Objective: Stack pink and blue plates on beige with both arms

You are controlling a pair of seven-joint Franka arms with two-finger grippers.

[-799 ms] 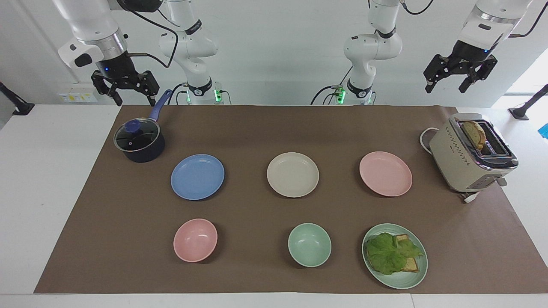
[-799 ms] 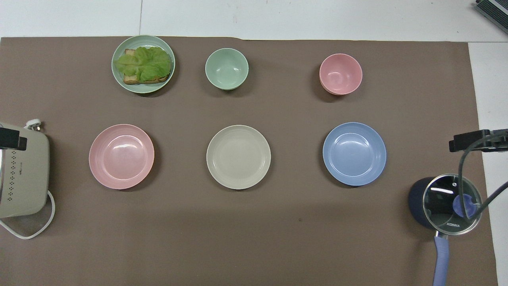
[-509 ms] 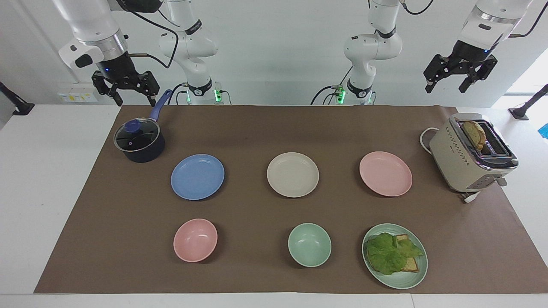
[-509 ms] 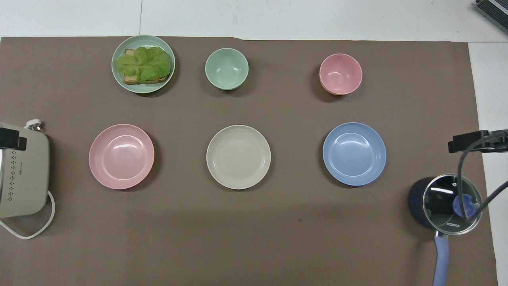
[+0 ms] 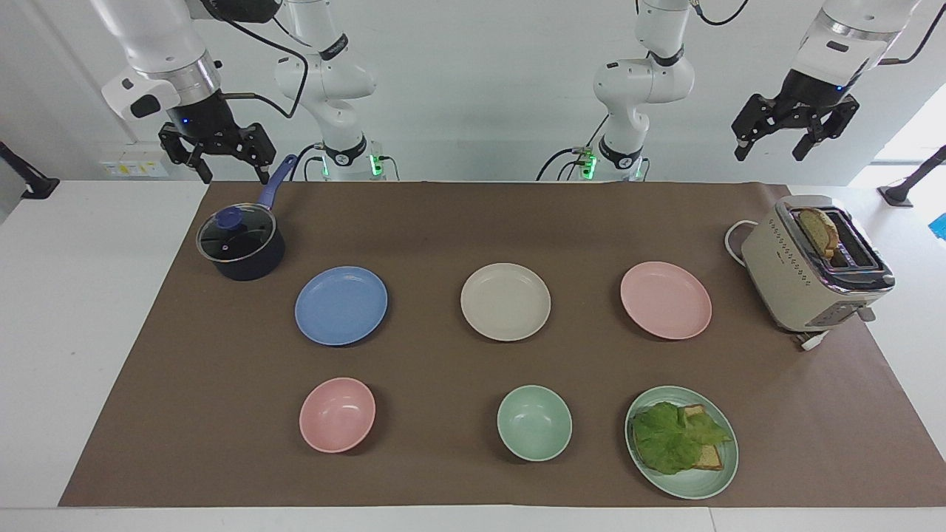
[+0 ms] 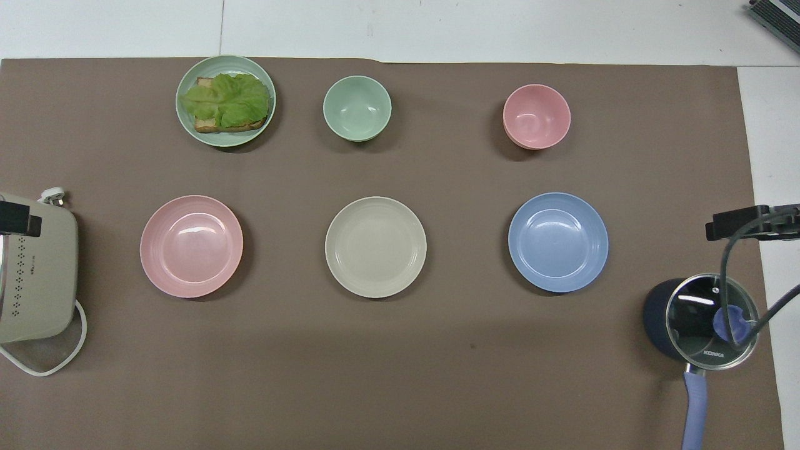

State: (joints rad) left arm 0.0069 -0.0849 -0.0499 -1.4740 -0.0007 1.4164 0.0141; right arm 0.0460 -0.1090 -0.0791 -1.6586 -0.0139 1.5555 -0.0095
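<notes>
Three plates lie in a row across the brown mat: the blue plate (image 5: pixel 341 305) (image 6: pixel 558 242) toward the right arm's end, the beige plate (image 5: pixel 505 301) (image 6: pixel 375 247) in the middle, and the pink plate (image 5: pixel 666 300) (image 6: pixel 191 245) toward the left arm's end. All three are bare and apart from each other. My right gripper (image 5: pixel 231 174) hangs open and empty in the air over the mat's edge by the saucepan. My left gripper (image 5: pixel 768 154) hangs open and empty high above the toaster's end of the table.
A dark lidded saucepan (image 5: pixel 240 244) stands beside the blue plate, and a beige toaster (image 5: pixel 813 266) holding bread stands beside the pink plate. Farther from the robots are a pink bowl (image 5: pixel 337 414), a green bowl (image 5: pixel 534 423) and a green plate (image 5: pixel 695 488) with lettuce and bread.
Both raised grippers have shifted only very slightly. Nothing on the table has moved.
</notes>
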